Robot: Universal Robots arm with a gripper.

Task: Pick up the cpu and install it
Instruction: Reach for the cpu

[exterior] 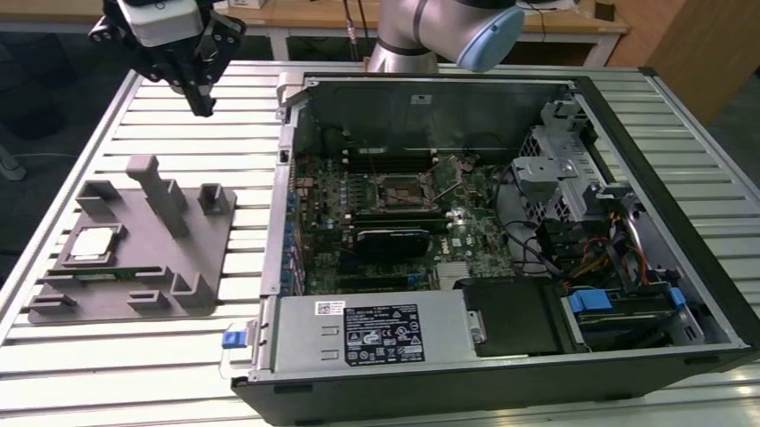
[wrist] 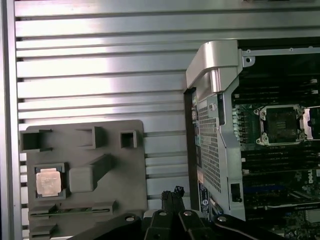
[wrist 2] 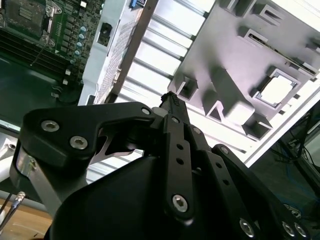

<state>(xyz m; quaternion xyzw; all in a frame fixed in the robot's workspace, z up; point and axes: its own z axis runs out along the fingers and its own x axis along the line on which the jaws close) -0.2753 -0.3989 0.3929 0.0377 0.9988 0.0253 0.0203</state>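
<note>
The cpu (exterior: 94,242) is a small silvery square lying flat in a recess of the grey fixture block (exterior: 178,258) on the exterior view's left. It also shows in both wrist views (wrist: 49,181) (wrist 2: 276,90). My gripper (exterior: 202,105) hangs high above the slatted table, beyond the fixture's far end and well clear of the cpu. Its fingertips (wrist: 172,192) are together with nothing between them. The silver-framed socket (exterior: 400,189) with a dark centre sits open on the motherboard inside the case, also in the first wrist view (wrist: 280,125).
The open computer case (exterior: 665,116) takes up the middle and right of the slatted metal table (exterior: 238,98). Inside it are a power supply (exterior: 374,332), a drive cage (exterior: 570,142) and cable bundles. A tall post rises from the fixture near the cpu.
</note>
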